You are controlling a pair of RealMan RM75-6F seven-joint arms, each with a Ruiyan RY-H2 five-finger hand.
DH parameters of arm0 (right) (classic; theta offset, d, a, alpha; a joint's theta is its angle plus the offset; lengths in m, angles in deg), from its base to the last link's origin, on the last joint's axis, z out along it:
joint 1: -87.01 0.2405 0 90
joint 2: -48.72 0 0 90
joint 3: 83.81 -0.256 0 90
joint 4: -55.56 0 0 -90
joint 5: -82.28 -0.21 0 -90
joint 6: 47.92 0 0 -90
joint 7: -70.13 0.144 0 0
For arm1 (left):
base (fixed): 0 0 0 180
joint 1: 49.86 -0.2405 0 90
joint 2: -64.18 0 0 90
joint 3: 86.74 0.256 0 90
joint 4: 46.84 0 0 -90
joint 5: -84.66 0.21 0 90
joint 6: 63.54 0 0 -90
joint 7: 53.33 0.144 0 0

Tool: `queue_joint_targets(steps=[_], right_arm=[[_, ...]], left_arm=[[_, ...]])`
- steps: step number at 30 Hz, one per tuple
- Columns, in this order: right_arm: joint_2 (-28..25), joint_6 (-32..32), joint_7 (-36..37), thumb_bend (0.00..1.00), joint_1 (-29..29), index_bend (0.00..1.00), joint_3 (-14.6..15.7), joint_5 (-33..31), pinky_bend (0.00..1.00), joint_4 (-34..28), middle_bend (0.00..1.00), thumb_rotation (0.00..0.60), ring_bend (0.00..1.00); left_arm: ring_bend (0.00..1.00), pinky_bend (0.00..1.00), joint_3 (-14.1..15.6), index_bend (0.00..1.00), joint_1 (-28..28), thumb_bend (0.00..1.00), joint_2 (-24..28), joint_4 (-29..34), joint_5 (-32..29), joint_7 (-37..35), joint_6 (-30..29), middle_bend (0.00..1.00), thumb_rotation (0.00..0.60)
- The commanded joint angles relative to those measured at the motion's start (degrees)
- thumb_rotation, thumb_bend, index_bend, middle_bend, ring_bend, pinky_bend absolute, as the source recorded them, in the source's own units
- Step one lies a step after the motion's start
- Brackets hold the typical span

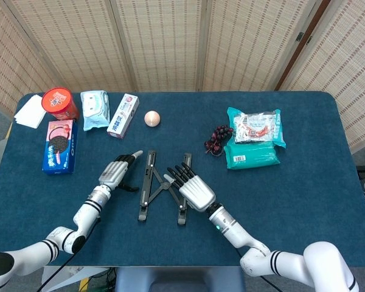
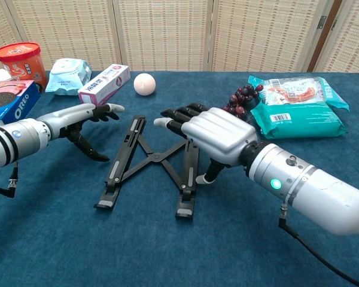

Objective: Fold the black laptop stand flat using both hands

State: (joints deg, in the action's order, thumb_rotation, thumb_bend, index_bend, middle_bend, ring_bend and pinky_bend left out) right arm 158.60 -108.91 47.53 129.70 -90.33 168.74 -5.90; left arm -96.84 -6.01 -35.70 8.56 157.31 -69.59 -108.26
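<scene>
The black laptop stand [image 1: 163,186] lies spread on the blue table, its two rails joined by crossed links; the chest view shows the stand [image 2: 148,162] slightly skewed. My right hand [image 1: 193,189] lies over the right rail with its fingers stretched out across it, and in the chest view this right hand [image 2: 216,135] has its thumb down at the rail's outer side. My left hand [image 1: 117,173] hovers just left of the left rail, fingers straight and thumb pointing down. Nothing is held in the left hand [image 2: 78,117], which stands a little apart from the rail.
A pink ball [image 1: 152,118], a white-pink box [image 1: 123,115], a blue wipes pack [image 1: 95,110], a red cup [image 1: 59,102] and an Oreo box [image 1: 59,145] sit at the back left. Dark grapes [image 1: 218,139] and teal packs [image 1: 253,145] lie at the right.
</scene>
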Motion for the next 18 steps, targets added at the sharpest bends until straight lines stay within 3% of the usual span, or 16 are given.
queue_joint_targets(steps=[1, 18], right_arm=[[0.28, -0.08, -0.10, 0.02, 0.12, 0.00, -0.19, -0.07, 0.00, 0.22, 0.00, 0.600, 0.00], [4.19, -0.87, -0.46, 0.02, 1.15, 0.00, -1.19, -0.30, 0.00, 4.64, 0.00, 0.600, 0.00]], left_arm=[[0.10, 0.09, -0.02, 0.00, 0.04, 0.12, -0.31, -0.49, 0.26, -0.50, 0.01, 0.12, 0.600], [0.10, 0.09, -0.73, 0.00, -0.16, 0.12, -0.67, -0.74, -0.73, -3.21, 1.77, 0.12, 0.600]])
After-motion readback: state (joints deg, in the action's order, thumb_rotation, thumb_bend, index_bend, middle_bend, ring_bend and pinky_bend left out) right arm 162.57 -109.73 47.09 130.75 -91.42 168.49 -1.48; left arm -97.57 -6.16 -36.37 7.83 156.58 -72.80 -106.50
